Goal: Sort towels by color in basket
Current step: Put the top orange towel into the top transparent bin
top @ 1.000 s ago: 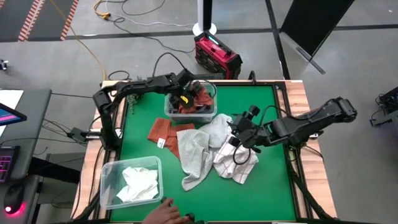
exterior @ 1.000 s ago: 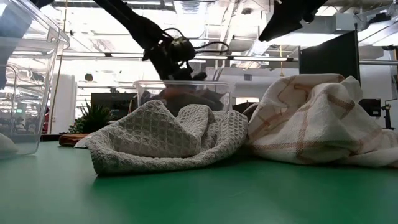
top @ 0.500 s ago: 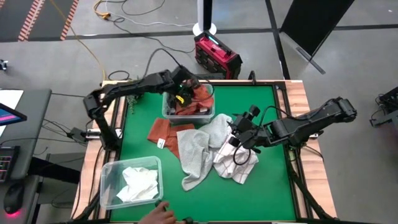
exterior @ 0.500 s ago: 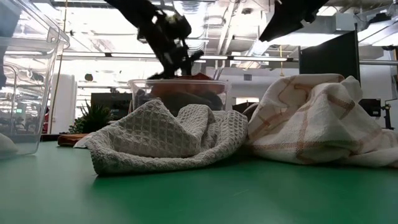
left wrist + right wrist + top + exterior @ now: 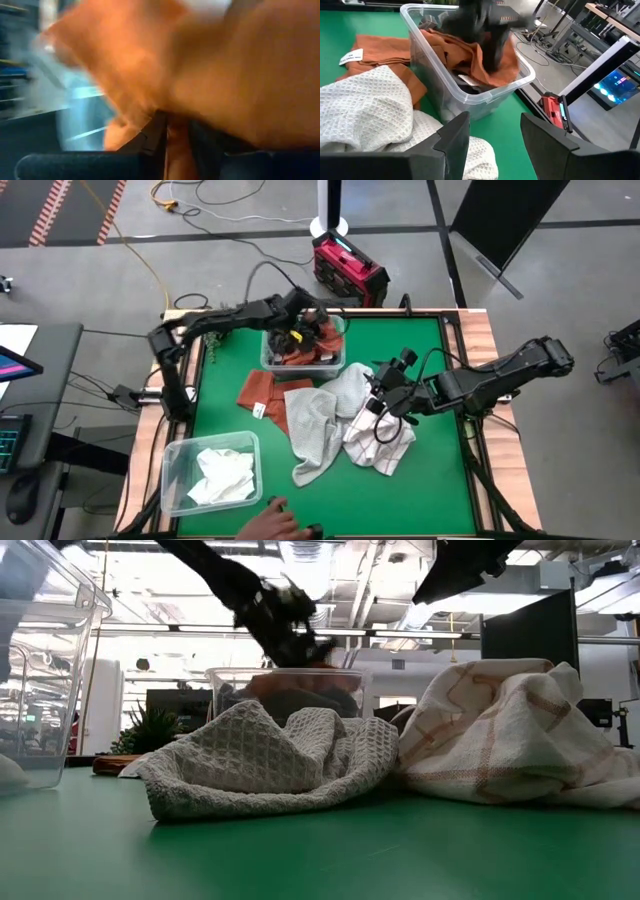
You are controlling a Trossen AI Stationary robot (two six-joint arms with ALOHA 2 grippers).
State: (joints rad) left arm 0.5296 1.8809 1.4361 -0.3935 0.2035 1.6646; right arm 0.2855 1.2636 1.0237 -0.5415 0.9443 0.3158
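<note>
Plainly the rust towel (image 5: 318, 338) is soft, light and limp, so a bunched fold is likely the best place to grip. Over the clear bin (image 5: 272, 360), the left pincer (image 5: 296, 332) is pinched on that towel. Beside the bin, the right pincer (image 5: 383, 388) hangs spread and empty over the light grey towel (image 5: 316, 430).

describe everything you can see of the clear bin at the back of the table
The clear bin is a see-through plastic tub with rounded corners and a rolled rim, upright on the green table at its far edge. It holds a crumpled rust orange towel over something darker. The left gripper is down in it, against that towel. A second rust towel lies just outside.
</note>
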